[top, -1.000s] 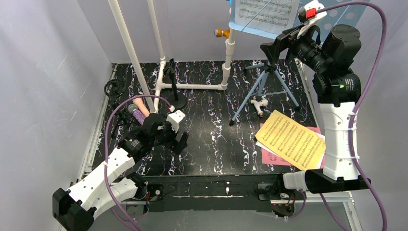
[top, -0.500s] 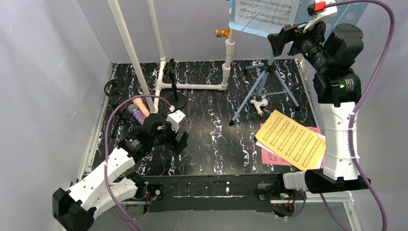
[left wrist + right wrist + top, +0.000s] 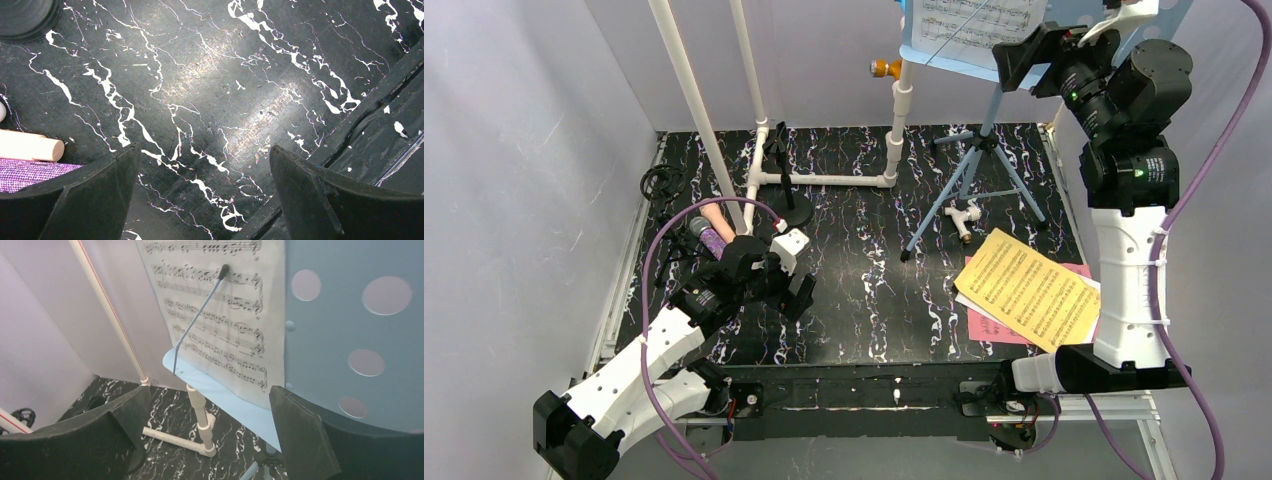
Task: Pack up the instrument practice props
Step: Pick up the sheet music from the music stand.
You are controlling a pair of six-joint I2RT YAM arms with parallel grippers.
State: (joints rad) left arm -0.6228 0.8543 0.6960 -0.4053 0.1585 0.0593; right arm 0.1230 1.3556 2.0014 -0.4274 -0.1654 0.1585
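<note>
The light-blue perforated music rack [image 3: 944, 60] stands on a blue tripod [image 3: 974, 190] at the back right and holds a white sheet-music page [image 3: 974, 20]. My right gripper [image 3: 1016, 60] is open and empty, raised in front of the rack's lower edge. In the right wrist view the rack [image 3: 345, 315] and the page [image 3: 220, 315] fill the middle and right of the frame beyond the gripper [image 3: 208, 390]. My left gripper [image 3: 789, 290] is open and empty, low over the mat. The pink microphone [image 3: 30, 145] and the glittery purple microphone [image 3: 30, 169] lie just left of it.
Yellow [image 3: 1029, 290], pink [image 3: 989, 325] and white pages lie stacked at the right front. A round-base mic mount [image 3: 789, 210] stands beside the white pipe frame [image 3: 824, 180]. A black coiled item [image 3: 662, 182] lies at the far left. Grey walls surround the black marbled mat [image 3: 864, 280].
My right gripper has risen and moved right, closer to the rack's lower edge. The left arm has not moved.
</note>
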